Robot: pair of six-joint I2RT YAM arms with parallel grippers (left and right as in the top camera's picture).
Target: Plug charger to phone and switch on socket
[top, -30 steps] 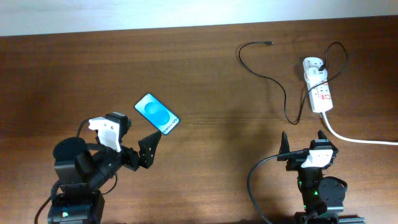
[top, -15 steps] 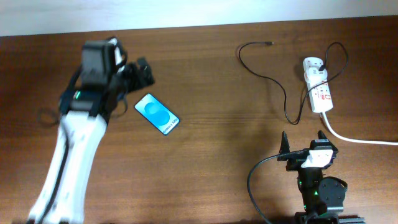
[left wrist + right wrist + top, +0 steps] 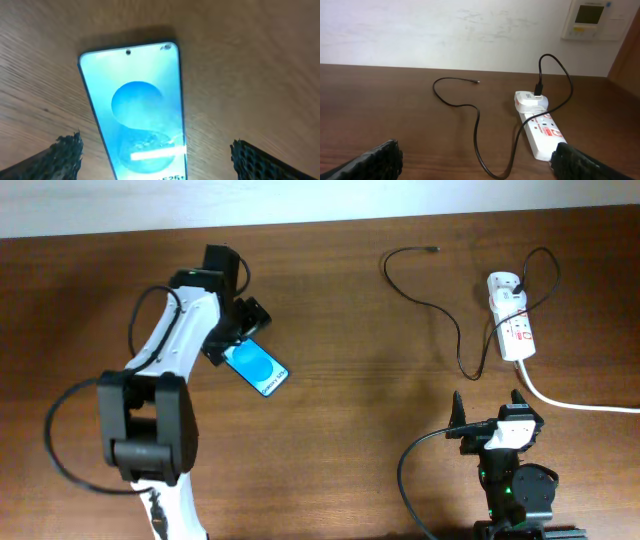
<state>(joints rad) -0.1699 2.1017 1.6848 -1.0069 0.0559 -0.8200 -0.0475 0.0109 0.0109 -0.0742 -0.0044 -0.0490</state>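
Note:
The phone (image 3: 255, 367) lies flat on the table with its blue screen up; it takes up the middle of the left wrist view (image 3: 135, 115). My left gripper (image 3: 234, 332) hangs open right over the phone's far end, one finger on each side of it. The black charger cable (image 3: 425, 295) loops across the far right of the table, its plug tip free, its white adapter (image 3: 505, 290) seated in the socket (image 3: 515, 332). Both show in the right wrist view: cable (image 3: 476, 125), socket (image 3: 545, 132). My right gripper (image 3: 487, 408) is open and empty near the front edge.
The socket's thick white cord (image 3: 570, 402) runs off the right edge. A pale wall (image 3: 445, 30) stands behind the table, with a white wall panel (image 3: 592, 20) at the right.
My left arm has swung from the front left out over the table and come down over the phone. The phone, cable, socket and right arm have not moved.

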